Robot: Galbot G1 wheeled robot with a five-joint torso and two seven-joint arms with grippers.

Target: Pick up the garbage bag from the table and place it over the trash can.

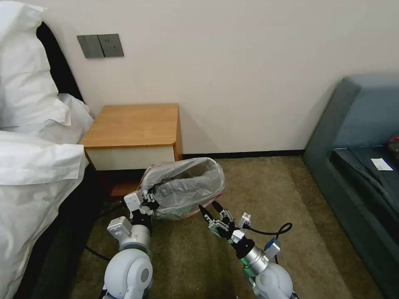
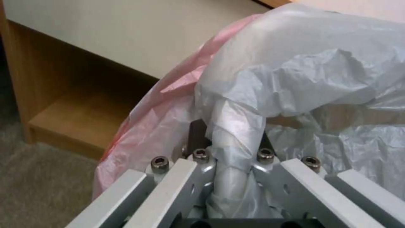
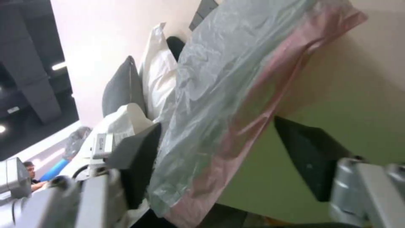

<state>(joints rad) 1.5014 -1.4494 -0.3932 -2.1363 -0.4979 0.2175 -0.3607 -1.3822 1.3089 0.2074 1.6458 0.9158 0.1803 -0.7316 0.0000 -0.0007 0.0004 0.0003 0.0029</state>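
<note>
Garbage bag (image 1: 187, 185): we see it draped over the trash can (image 3: 337, 104), on the carpet before the table (image 1: 133, 124).
Left gripper (image 1: 148, 200): clamped on a bunched fold at the bag's near-left rim.
Right gripper (image 1: 211, 211): fingers apart, at the near-right edge.
Technique: we would pull the rim down evenly, avoiding tears.

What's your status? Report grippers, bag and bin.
Left gripper shut on garbage bag. Right gripper open beside trash can. Bag draped over can, below table. Nothing blocking.
</note>
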